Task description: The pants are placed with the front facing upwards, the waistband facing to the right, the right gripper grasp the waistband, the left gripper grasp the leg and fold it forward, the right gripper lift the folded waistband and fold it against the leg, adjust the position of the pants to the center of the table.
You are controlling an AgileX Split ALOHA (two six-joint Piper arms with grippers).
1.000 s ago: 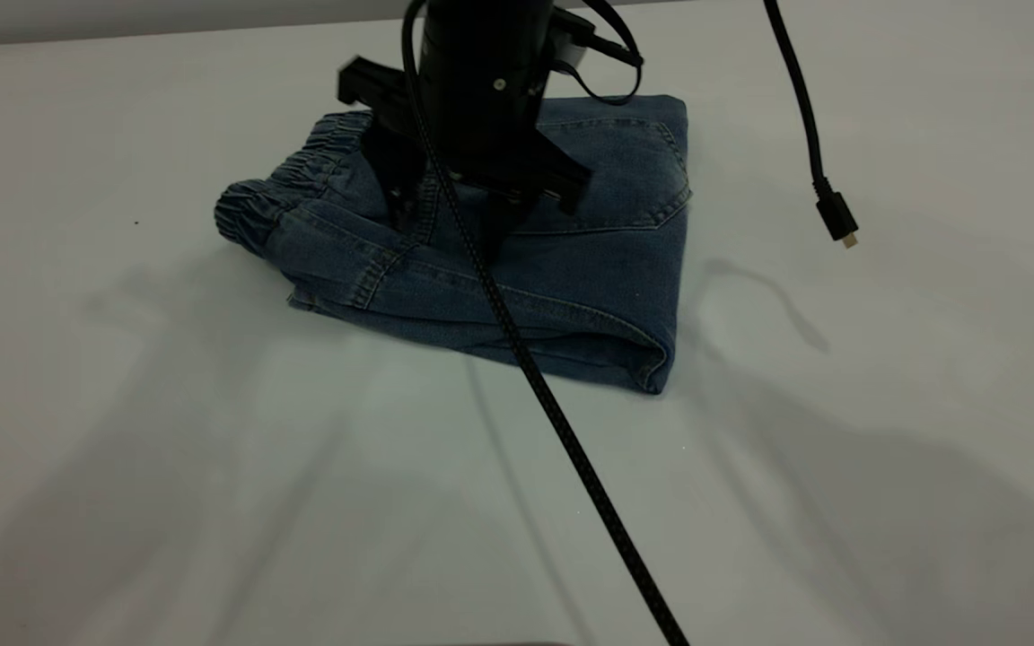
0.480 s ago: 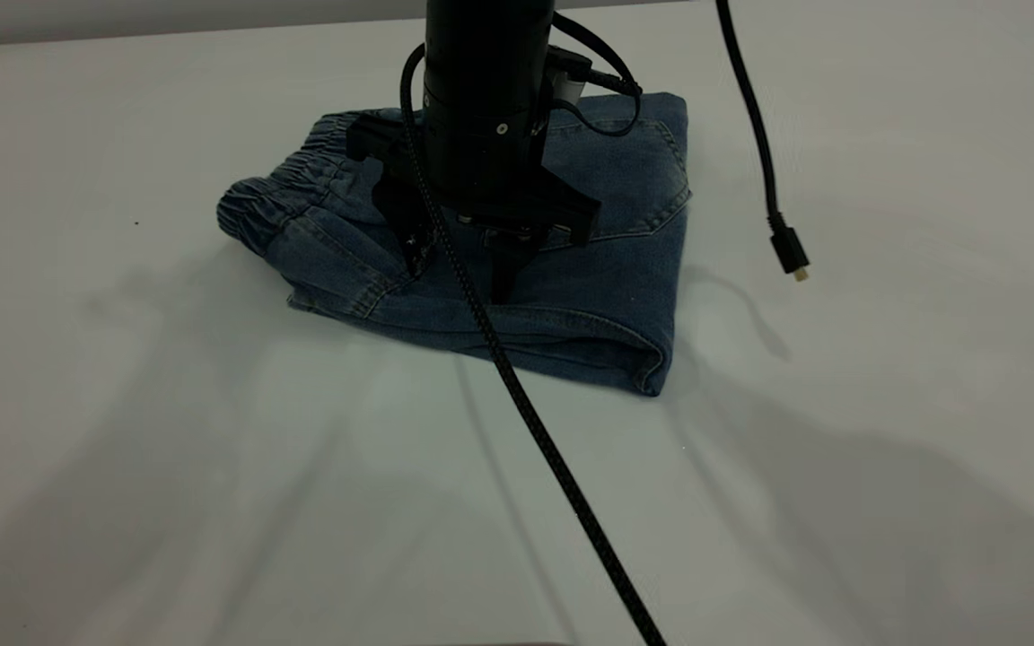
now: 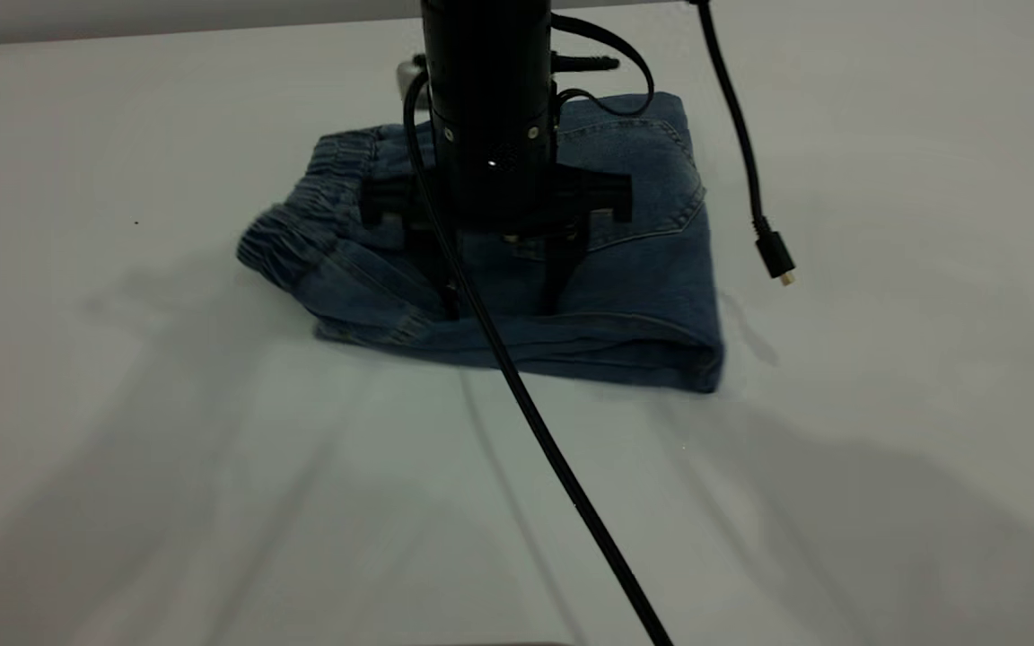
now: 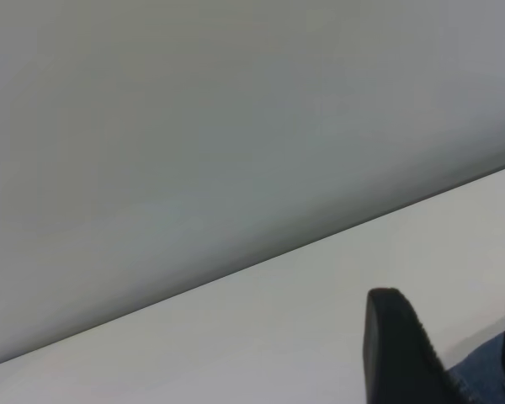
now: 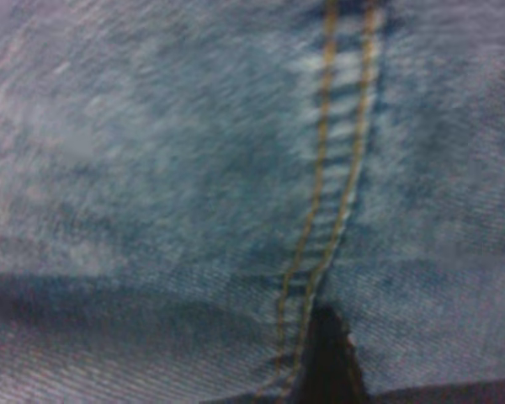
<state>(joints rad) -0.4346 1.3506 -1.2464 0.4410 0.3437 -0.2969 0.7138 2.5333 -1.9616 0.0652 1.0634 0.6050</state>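
One broad white bench (image 3: 122, 449) fills the exterior view, and the pants (image 3: 652, 296) lie on it as a folded blue denim bundle, a little toward the far side and near the middle from side to side. A curved pocket seam with tan stitching shows on the top layer at the bundle's right half, and a rolled fold runs along its near edge.

A thick black arm comes straight down onto the bundle from above. At its end the right tool (image 3: 501, 305) is closed on the pants: its two wedge-shaped fingers stand apart, both tips pressed into the denim close to the near fold, with cloth pinched between them. Its wrist view is filled by the pants (image 5: 151, 168) at close range, crossed by a double line of tan stitching (image 5: 337, 168).

The gathered waistband (image 3: 302, 215) sits at the bundle's left end, ruffled and layered, apart from the right tool's fingers.

A braided black cable (image 3: 526, 413) slants from the arm toward the near edge of the bench. A thinner cable hangs to the right of the pants, its plug (image 3: 775, 260) dangling above the bench.

The left tool (image 4: 453, 316) appears only in its own wrist view, its fingers (image 4: 396, 353) spread and holding nothing, with a sliver of the pants (image 4: 484, 374) between them.
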